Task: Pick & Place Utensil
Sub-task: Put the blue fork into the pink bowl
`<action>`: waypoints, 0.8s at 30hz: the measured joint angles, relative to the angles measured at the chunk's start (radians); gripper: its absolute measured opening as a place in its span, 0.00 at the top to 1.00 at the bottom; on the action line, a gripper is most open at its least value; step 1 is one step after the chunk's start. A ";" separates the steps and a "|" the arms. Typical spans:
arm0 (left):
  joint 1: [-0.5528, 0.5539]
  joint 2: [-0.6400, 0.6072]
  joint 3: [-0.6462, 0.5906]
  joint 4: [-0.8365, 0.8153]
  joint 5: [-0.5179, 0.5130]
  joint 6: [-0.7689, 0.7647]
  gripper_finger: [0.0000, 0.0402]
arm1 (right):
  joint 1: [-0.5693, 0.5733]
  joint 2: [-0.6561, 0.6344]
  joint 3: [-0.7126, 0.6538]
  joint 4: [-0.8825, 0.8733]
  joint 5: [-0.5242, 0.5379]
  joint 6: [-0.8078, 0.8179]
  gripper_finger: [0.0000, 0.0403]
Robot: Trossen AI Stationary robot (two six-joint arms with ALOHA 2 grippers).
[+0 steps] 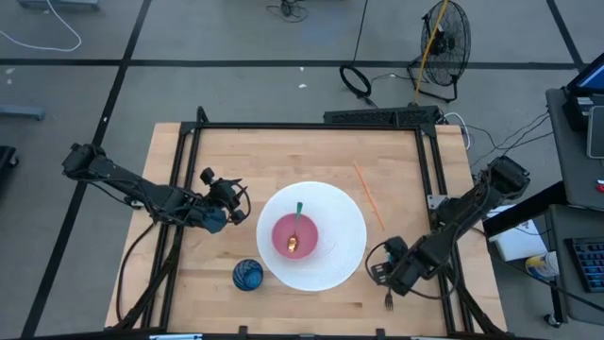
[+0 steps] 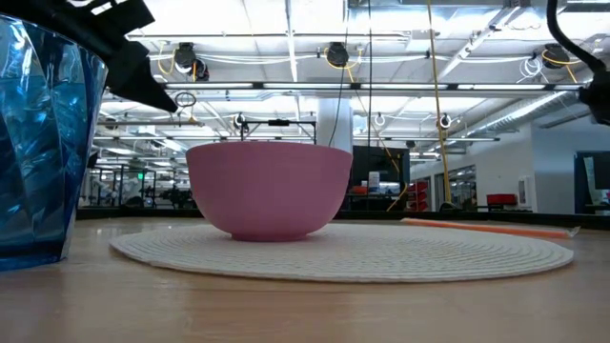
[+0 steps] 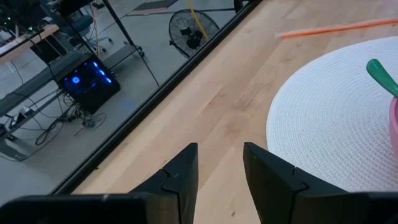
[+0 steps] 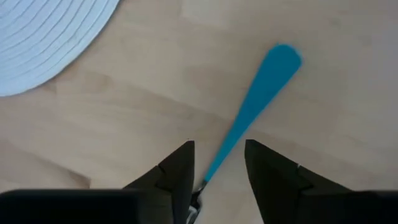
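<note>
Right gripper [image 4: 217,168] hangs low over the bare wood at the lower right of the overhead picture, just past the white woven mat [image 1: 344,236], with its two dark fingers parted and straddling the thin neck of a blue-handled fork [image 4: 252,112]. The fork lies flat on the table; its handle runs away from the fingers toward the upper right of the right wrist picture, and from above its dark tines [image 1: 388,301] show just below the gripper. I cannot tell whether the pads touch it, but there is a visible gap on each side, so I judge it is not gripped. To take it well, the fingers should stay centred on the neck, settle until the tips nearly meet the wood, then close squarely across the narrow part, since a grip off to one side would likely pivot the fork. Lift straight up before swinging toward the pink bowl [image 1: 294,234] at the mat's centre, where a green-handled spoon [image 1: 297,225] already rests. Left gripper [image 3: 219,171] waits at the mat's left edge, fingers apart and empty, near the blue cup [image 1: 248,274].
</note>
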 joint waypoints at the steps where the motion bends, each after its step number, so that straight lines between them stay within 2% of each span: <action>1: 0.000 0.000 0.000 -0.002 0.000 0.000 0.67 | -0.004 0.000 0.000 -0.007 -0.001 -0.001 0.65; 8: 0.000 0.000 0.000 -0.004 0.000 0.000 0.67 | -0.011 0.000 -0.024 -0.016 -0.025 0.037 0.59; 15: 0.000 0.000 0.000 -0.007 0.000 0.001 0.67 | -0.011 -0.005 -0.106 0.139 -0.057 0.070 0.59; 24: 0.004 0.000 0.000 -0.006 -0.001 0.001 0.67 | -0.012 0.017 -0.110 0.108 -0.117 0.108 0.65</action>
